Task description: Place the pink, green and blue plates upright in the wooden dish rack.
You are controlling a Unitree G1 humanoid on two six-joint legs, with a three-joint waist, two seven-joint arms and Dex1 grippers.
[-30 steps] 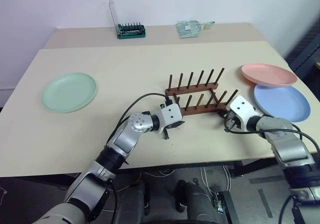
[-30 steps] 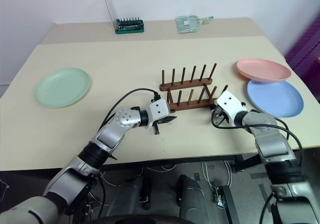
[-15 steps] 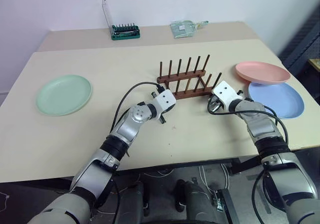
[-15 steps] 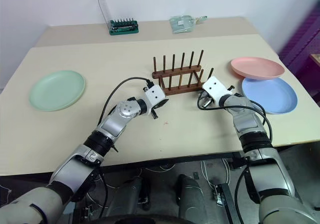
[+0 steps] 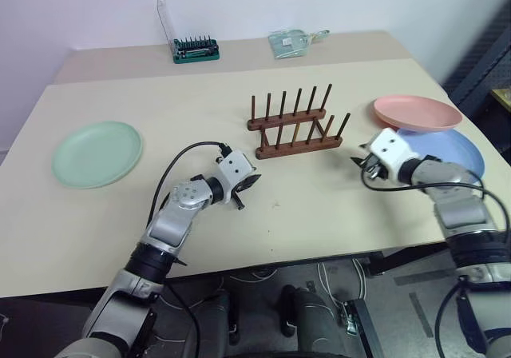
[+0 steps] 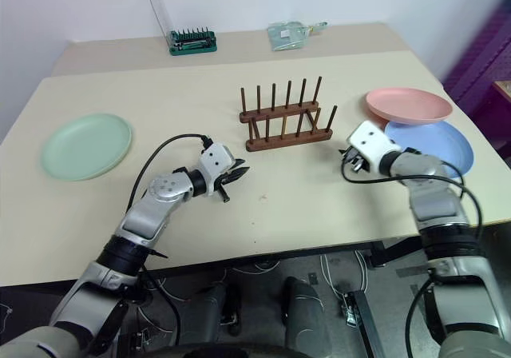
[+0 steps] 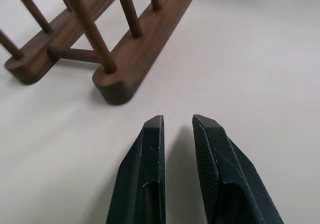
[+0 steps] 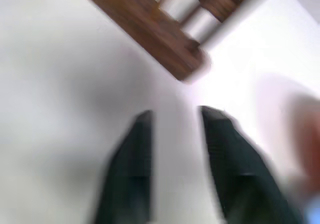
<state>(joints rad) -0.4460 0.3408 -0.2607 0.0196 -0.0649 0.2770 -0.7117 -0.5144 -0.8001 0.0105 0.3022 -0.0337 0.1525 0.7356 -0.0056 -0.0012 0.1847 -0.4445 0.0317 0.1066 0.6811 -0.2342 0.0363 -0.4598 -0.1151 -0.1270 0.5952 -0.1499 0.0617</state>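
The dark brown wooden dish rack [image 5: 297, 123] stood near the centre of the beige matte counter [image 5: 200, 102], two parallel rails with rows of round upright pegs, no plate in it. The mint green plate [image 5: 97, 152], round and shallow, lay flat at about nine o'clock from the rack, well apart. At three o'clock the salmon pink plate [image 5: 417, 112] overlapped the far rim of the light blue plate [image 5: 463, 146]. At about eleven o'clock, on the far counter, sat a green screwdriver-bit holder [image 5: 196, 49] with its clear lid up, and at twelve o'clock a clear plastic packet [image 5: 291, 42].

The left gripper [image 7: 177, 121] hovered at the rack's seven o'clock; the left wrist view showed its ribbed black jaws a narrow gap apart, holding nothing, aimed at the rounded end of the near rail. The right gripper [image 8: 172, 115] hung between rack and blue plate; its blurred wrist view showed jaws spread, empty, above bare counter, the rail end beyond them.
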